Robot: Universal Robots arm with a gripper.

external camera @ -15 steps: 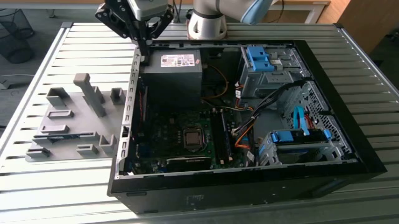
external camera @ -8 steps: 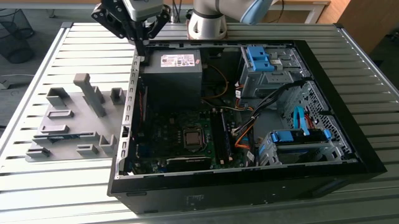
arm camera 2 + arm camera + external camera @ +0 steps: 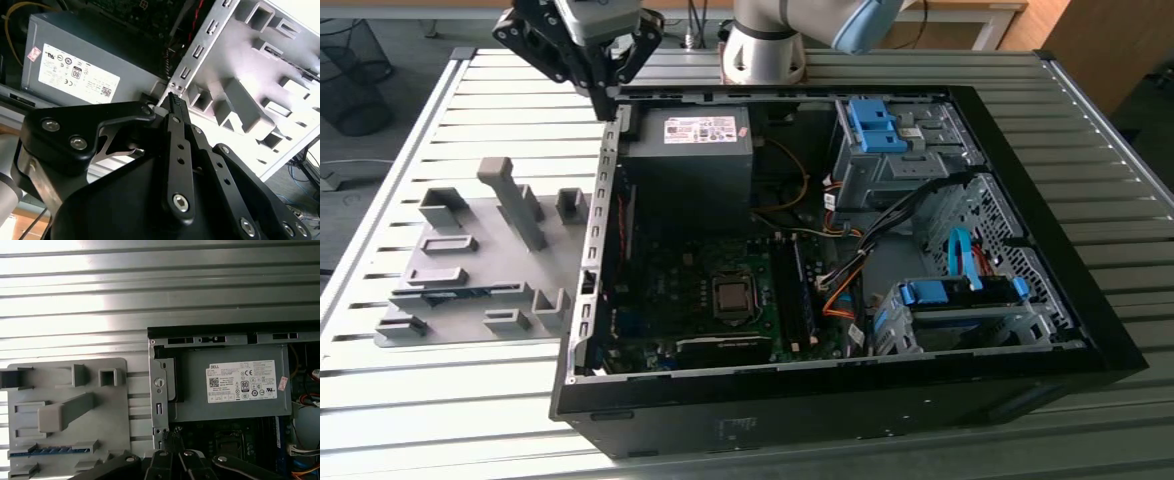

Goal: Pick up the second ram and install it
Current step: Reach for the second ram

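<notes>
Tool (image 3: pixel 606 104) hangs at the upper left of the exterior view over the case (image 3: pixel 720 430) corner, pinched closed with nothing in it. The ram (image 3: pixel 467 292) sits slotted in the grey holder (image 3: pixel 467 215) on the tabletop (image 3: pixel 454 400) at left middle of the frame. So it's down and left of the tool, long axis running across the frame.

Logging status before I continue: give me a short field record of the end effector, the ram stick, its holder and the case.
end effector: shut, holding nothing, at the case corner beside the power supply
second ram: sitting in the grey holder tray, not gripped
holder tray: on the slatted metal table, to the exterior view's left of the case
computer case: side open, motherboard exposed
</notes>
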